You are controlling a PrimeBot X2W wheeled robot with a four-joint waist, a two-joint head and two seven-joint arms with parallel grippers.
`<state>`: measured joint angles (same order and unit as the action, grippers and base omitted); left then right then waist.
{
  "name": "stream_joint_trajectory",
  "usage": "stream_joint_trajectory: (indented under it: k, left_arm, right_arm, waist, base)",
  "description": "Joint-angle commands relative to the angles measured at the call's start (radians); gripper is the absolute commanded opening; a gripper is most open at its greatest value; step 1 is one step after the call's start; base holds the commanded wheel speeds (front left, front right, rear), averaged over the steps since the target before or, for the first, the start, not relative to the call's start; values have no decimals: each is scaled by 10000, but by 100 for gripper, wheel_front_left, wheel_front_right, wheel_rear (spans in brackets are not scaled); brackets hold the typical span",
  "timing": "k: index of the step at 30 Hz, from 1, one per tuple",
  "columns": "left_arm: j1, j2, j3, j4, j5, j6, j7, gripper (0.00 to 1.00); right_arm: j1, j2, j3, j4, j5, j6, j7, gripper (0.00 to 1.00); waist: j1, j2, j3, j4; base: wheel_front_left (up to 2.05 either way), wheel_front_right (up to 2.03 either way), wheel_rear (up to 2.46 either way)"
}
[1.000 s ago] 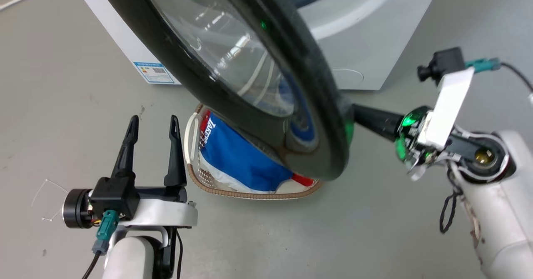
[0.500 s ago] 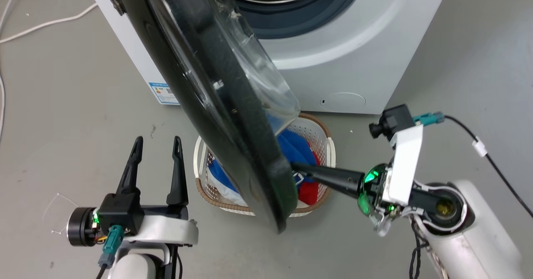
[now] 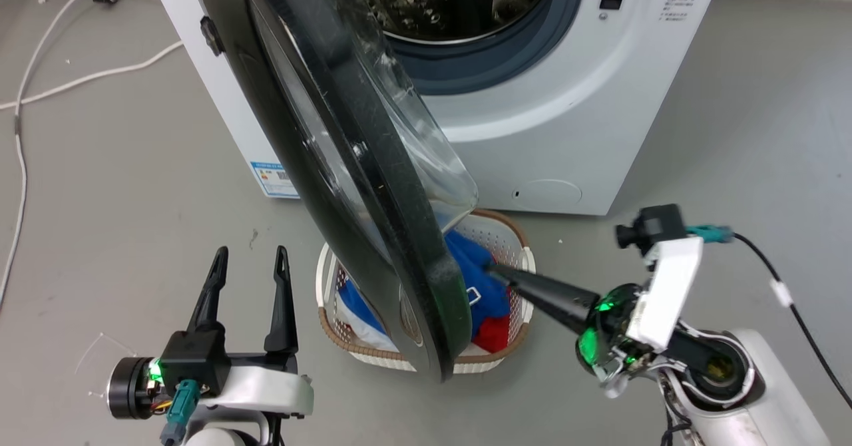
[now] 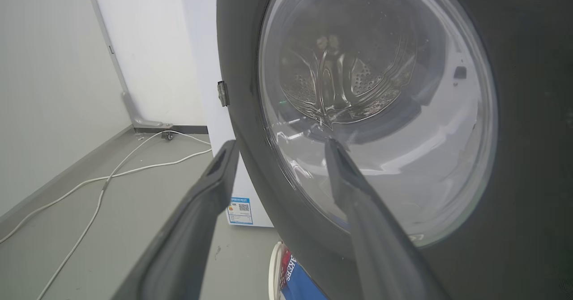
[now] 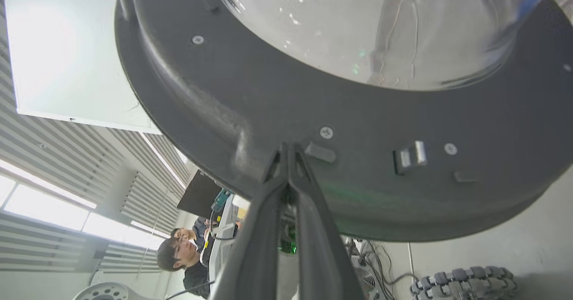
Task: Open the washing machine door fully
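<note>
Black door [image 3: 406,246] stands half open, right claw [image 3: 494,269] pinched shut just clear of its inner side, left claw [image 3: 251,253] spread wide and idle; next, I reckon, the right claw draws back from the door.

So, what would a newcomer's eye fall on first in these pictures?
The big black washing machine door stands partly open across the middle of the head view, above the laundry basket on the floor. The right gripper, fingers together, has its tips a little way off the door, over the basket, while the left gripper hangs open at the lower left, apart from it.
</note>
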<state>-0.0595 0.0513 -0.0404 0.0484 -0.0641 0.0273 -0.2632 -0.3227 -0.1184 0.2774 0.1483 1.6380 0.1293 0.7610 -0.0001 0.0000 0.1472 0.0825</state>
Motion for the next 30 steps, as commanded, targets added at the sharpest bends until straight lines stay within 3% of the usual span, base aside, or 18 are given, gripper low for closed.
stream_joint_trajectory:
  k: [1, 5, 10, 16, 17, 24, 27, 30]
  left_arm:
    - [182, -16, 12, 14, 76, -7, -24, 100]
    - [399, -16, -3, 41, 105, -6, -24, 100]
    - [704, -16, 19, 56, 150, 2, -24, 100]
    - [996, -16, 78, 20, 175, 20, -24, 100]
    - [996, -16, 78, 20, 175, 20, -24, 100]
    - [1202, -10, 157, -50, 191, 78, -26, 100]
    - [1216, -16, 172, -54, 188, 85, -24, 100]
    - [1280, -13, 206, -69, 181, 120, -24, 100]
  right_arm:
    - [290, 98, -207, -107, 70, 25, -218, 0]
    - [820, 173, -950, -540, 10, 27, -1042, 0]
    - [1556, 255, -1912, -1575, -942, 25, -2861, 0]
    - [2318, 148, -2308, -2892, -2438, 25, -5238, 0]
    - [2318, 148, -2308, -2892, -2438, 25, -5238, 0]
    - [2845, -1404, -1199, -3047, -7235, 18, -9804, 0]
    - [2936, -1479, -1390, -2644, -9585, 15, -10247, 0]
    - [3111, -870, -2116, -2828, -11987, 13, -10249, 0]
  waist:
    - [1, 0, -195, -50]
    - [1, 0, -555, -138]
    - [1, 0, -991, -279]
    - [1, 0, -1344, -459]
    - [1, 0, -1344, -459]
    - [1, 0, -1514, -690]
    - [1, 0, -1579, -774]
    - [1, 0, -1608, -839]
  base:
    - [0, 0, 0]
    - [0, 0, 0]
    - [0, 0, 0]
    - [0, 0, 0]
    - [0, 0, 0]
    - [0, 0, 0]
    - [0, 0, 0]
    - [0, 0, 0]
